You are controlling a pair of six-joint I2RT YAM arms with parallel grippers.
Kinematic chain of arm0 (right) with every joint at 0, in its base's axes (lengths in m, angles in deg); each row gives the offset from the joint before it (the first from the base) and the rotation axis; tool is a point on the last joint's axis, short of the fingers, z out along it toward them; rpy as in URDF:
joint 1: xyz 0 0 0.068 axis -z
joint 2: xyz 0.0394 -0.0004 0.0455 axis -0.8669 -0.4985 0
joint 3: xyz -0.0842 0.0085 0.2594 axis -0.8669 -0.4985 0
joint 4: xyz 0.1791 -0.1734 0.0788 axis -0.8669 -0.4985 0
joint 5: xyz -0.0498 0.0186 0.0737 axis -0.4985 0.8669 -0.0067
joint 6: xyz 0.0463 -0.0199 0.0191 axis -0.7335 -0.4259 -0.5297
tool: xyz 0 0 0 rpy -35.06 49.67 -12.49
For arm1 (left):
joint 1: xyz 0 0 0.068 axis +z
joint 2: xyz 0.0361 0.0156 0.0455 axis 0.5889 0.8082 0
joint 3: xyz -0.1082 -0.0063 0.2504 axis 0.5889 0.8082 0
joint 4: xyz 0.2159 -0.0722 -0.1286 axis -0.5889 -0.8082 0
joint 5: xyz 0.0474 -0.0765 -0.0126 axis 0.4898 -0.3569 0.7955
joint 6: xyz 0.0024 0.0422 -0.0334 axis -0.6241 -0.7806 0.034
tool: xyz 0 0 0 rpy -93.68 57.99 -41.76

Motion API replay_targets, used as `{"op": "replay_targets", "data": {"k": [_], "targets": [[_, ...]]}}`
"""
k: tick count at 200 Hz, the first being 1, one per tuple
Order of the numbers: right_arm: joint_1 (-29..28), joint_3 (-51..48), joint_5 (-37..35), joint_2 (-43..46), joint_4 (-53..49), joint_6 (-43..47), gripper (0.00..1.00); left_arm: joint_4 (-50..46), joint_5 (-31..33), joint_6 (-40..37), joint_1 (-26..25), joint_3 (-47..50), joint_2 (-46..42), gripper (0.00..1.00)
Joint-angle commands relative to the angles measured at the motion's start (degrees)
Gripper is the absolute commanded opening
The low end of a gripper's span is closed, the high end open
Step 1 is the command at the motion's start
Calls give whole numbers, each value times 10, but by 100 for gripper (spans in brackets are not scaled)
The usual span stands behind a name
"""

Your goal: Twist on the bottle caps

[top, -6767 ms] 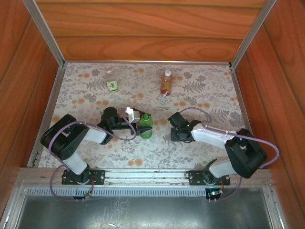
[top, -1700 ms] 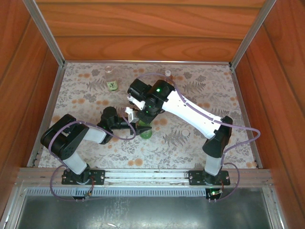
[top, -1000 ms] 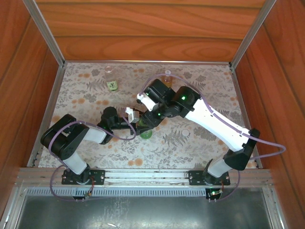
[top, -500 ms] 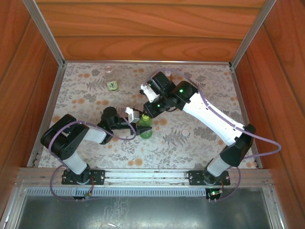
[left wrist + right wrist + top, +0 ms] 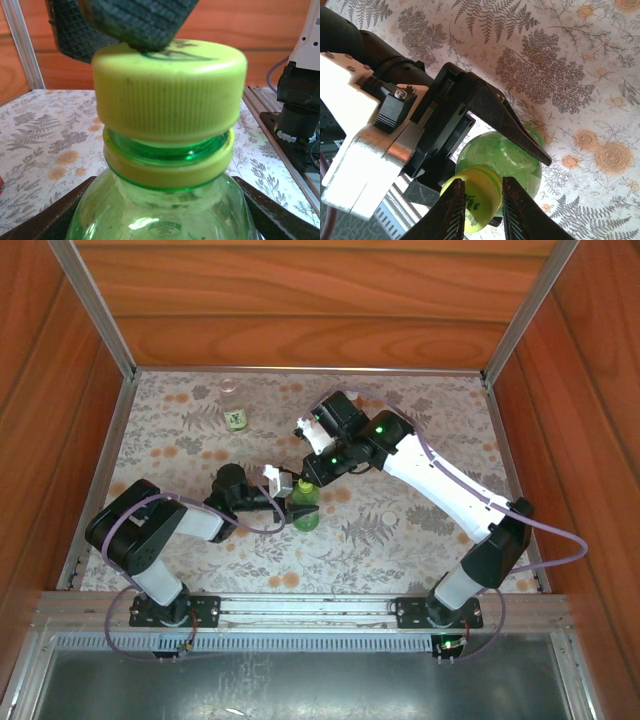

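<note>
The green bottle (image 5: 306,512) stands mid-table with my left gripper (image 5: 291,503) shut on its body; the dark left fingers (image 5: 46,222) flank it in the left wrist view. The yellow-green cap (image 5: 170,92) sits on the bottle's neck, with a band of green thread showing above the collar ring. My right gripper (image 5: 484,180) comes down from above, its ribbed fingers over the top of the yellow-green cap (image 5: 476,200), part open. A white cap (image 5: 390,517) lies loose on the mat, right of the green bottle. The clear bottle (image 5: 235,417) with a dark-and-white label stands at the back left.
The right arm (image 5: 430,475) stretches diagonally across the middle of the flowered mat (image 5: 420,550). Wooden walls and metal rails (image 5: 100,320) close in the back and sides. Open mat lies at the front right and along the left side.
The right gripper's jaws have moved to the top of the yellow-green cap over the last few seconds, and its wrist swung back a little. The left arm and green bottle have stayed put.
</note>
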Motion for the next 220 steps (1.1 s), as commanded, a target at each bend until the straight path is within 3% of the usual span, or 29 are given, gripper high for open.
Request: {"op": "replay_targets", "data": {"k": [1,57,120,138,165,220], "targets": [[4,-14,12,3,-11,3,24,-39,0,-12,4,9,1,66],[4,-60,49,38,1,-18,17,-40,3,-7,5,5,5,66],[4,-84,53,82,17,-35,17,-40,1,-5,5,5,5,65],[4,-85,35,93,38,-38,23,-40,0,-5,5,4,6,65],[17,-75,28,78,55,-39,31,-40,-1,-6,5,3,6,66],[24,-51,63,33,55,-28,23,-41,-2,-6,5,6,4,66]]}}
